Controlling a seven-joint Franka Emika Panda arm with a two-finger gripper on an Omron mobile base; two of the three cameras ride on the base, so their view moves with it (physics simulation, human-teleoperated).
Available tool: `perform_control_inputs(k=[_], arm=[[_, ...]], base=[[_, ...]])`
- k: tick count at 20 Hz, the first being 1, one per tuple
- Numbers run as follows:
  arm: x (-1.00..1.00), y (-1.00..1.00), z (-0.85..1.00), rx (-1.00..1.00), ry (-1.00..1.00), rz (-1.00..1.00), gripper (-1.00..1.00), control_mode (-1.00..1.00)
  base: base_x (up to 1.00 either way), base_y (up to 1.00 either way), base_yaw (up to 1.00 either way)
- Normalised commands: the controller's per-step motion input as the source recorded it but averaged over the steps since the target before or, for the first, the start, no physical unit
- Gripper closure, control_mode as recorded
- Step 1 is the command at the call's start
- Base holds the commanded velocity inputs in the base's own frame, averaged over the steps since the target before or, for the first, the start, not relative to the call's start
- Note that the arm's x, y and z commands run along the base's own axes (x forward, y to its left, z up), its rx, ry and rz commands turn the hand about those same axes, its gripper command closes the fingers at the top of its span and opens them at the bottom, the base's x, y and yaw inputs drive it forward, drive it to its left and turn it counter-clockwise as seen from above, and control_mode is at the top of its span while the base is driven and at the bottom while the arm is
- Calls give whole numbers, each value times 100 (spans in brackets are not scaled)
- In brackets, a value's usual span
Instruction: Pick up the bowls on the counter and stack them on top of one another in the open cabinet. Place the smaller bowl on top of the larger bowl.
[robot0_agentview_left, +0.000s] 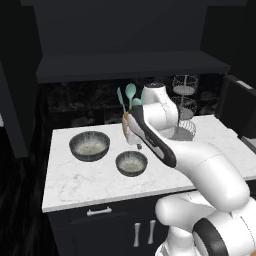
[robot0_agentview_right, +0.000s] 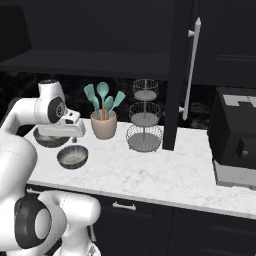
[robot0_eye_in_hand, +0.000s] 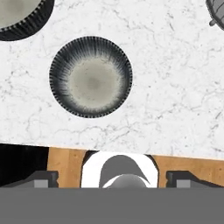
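Two dark grey bowls with pale speckled insides stand on the white marble counter (robot0_agentview_left: 75, 180). The larger bowl (robot0_agentview_left: 89, 145) (robot0_agentview_right: 47, 138) is at the back left, cut off by the top left corner of the hand view (robot0_eye_in_hand: 19, 17). The smaller bowl (robot0_agentview_left: 131, 163) (robot0_agentview_right: 72, 156) (robot0_eye_in_hand: 90, 77) sits in front of it and to its right. My gripper (robot0_agentview_left: 137, 145) (robot0_agentview_right: 75, 140) (robot0_eye_in_hand: 113, 179) hangs open above the smaller bowl, pointing down, with nothing between its fingers. The open cabinet's shelf ledge (robot0_agentview_left: 130, 65) (robot0_agentview_right: 90, 62) runs above the counter.
A beige cup (robot0_agentview_right: 103, 126) with teal utensils stands behind my hand. A wire tiered stand (robot0_agentview_right: 144, 120) (robot0_agentview_left: 184, 105) is to its right. The open cabinet door (robot0_agentview_right: 180, 75) with a long handle hangs beside the stand, and a dark appliance (robot0_agentview_right: 235, 140) sits far right.
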Motion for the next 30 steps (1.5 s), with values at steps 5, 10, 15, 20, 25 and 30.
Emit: perform_control_inputs(k=[5,10,15,20,25,30], arm=[[0,48,-54,-9,1,0,-100,-100],[0,4,-33,0,4,0,-100,-100],[1,4,-29,0,8,0,-100,-100],[21,35,-70,-4,3,7,-100,-100],[49,42,-37,-13,0,8,-100,-100],[43,9,-43,-7,1,13,-100,-100]], base=[[0,0,0],[0,0,0],[0,0,0],[0,0,0],[0,0,0],[0,0,0]])
